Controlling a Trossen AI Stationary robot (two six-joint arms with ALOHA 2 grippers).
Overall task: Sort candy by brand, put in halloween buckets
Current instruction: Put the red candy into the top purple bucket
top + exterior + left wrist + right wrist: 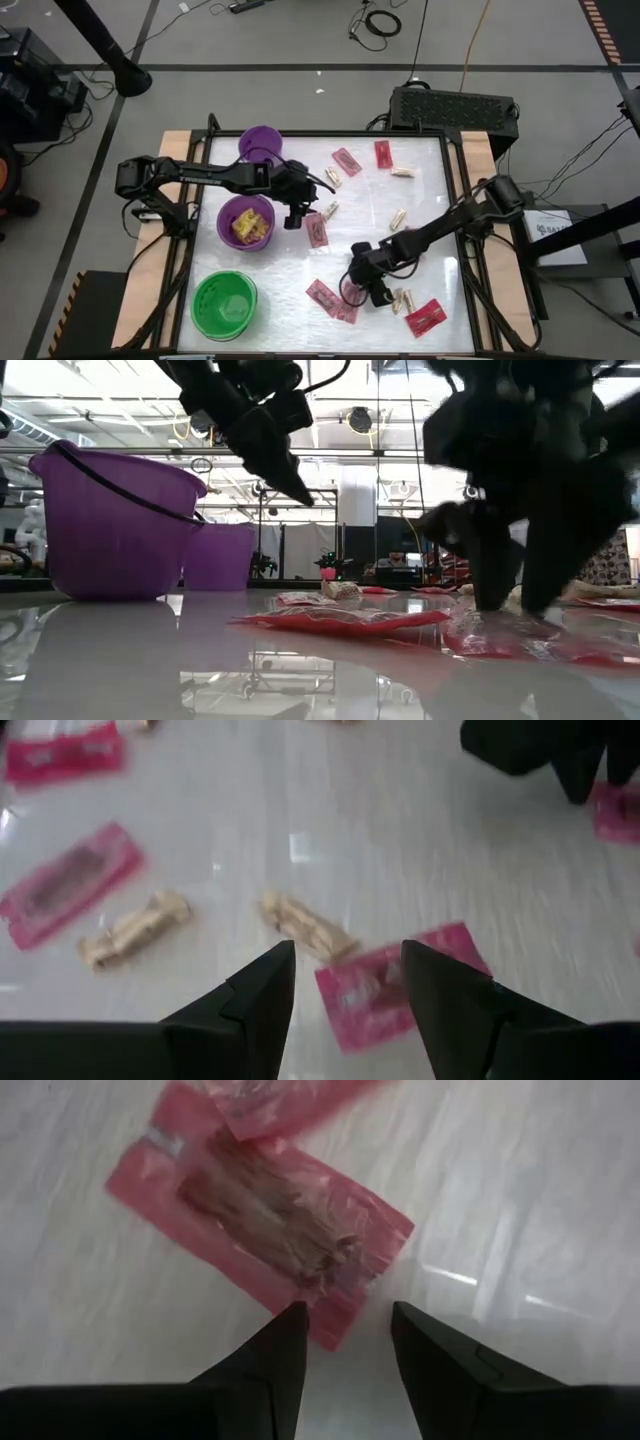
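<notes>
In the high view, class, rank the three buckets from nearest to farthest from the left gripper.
From the left gripper:
1. Wide purple bucket, holding yellow candy, just beside it.
2. Small purple bucket, at the table's far edge.
3. Green bucket, at the near left corner.

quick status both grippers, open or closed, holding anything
Left gripper: open, holding nothing, above a pink-red packet.
Right gripper: open, holding nothing, low over another pink-red packet.
</notes>
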